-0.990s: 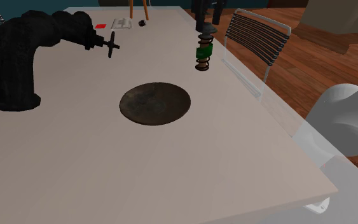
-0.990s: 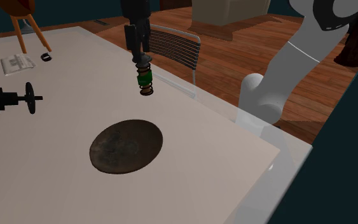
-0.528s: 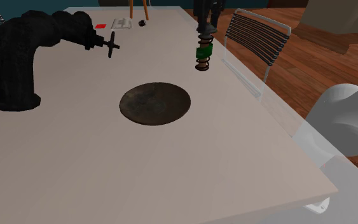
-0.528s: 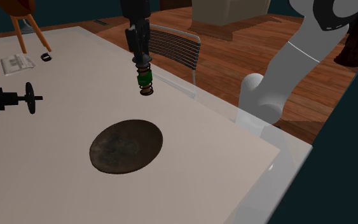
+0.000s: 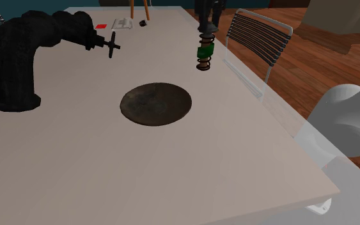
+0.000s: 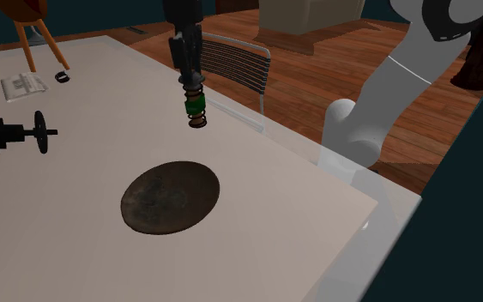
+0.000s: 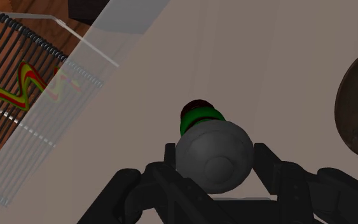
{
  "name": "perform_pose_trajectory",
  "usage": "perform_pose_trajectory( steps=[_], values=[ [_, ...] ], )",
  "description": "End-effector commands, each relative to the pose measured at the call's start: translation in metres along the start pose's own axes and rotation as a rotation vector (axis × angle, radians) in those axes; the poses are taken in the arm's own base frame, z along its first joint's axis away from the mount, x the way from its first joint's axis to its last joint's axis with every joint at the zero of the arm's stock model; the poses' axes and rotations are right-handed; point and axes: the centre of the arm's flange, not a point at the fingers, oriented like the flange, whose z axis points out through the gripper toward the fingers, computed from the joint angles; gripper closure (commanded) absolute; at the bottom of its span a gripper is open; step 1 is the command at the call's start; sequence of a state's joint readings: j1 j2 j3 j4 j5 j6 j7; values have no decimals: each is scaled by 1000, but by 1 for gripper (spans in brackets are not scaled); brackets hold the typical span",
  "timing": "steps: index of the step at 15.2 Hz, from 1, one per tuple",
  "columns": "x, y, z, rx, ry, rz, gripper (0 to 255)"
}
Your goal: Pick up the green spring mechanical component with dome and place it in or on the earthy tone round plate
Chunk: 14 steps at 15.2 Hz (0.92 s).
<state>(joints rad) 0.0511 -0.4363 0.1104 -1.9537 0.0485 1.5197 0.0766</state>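
Observation:
The spring component (image 5: pixel 204 54) hangs upright under my gripper (image 5: pixel 208 27), beyond the plate and toward the shoulder view's right. It has a grey dome on top, a green collar and a dark coil below. In the wrist view both black fingers (image 7: pixel 170 158) press on the grey dome (image 7: pixel 214 156), with the green collar (image 7: pixel 201 117) below it; my gripper (image 7: pixel 215 159) is shut on it. The dark brown round plate (image 5: pixel 156 103) lies flat on the table with nothing on it. In the second exterior view, the component (image 6: pixel 196 108) is beyond the plate (image 6: pixel 170 196).
A big black pipe with a valve wheel (image 5: pixel 18 57) stands at the shoulder view's left. A slatted chair (image 5: pixel 256 37) sits by the table's right edge (image 5: pixel 268 108). Small items lie at the far end: a white booklet (image 6: pixel 23 85) and a black ring (image 6: pixel 63 76).
The fingers closed on the dome within the last second. Since then the gripper and component have risen slightly; the plate has not moved.

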Motion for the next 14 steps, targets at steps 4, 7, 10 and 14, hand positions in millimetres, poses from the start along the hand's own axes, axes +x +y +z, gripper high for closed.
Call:
perform_pose_trajectory(
  steps=[4, 7, 10, 14],
  values=[
    [0, 0, -23, 0, 0, 0, 255],
    [0, 0, -39, 0, 0, 0, 255],
    [0, 0, -55, 0, 0, 0, 255],
    [0, 0, -76, 0, 0, 0, 255]
  ],
)
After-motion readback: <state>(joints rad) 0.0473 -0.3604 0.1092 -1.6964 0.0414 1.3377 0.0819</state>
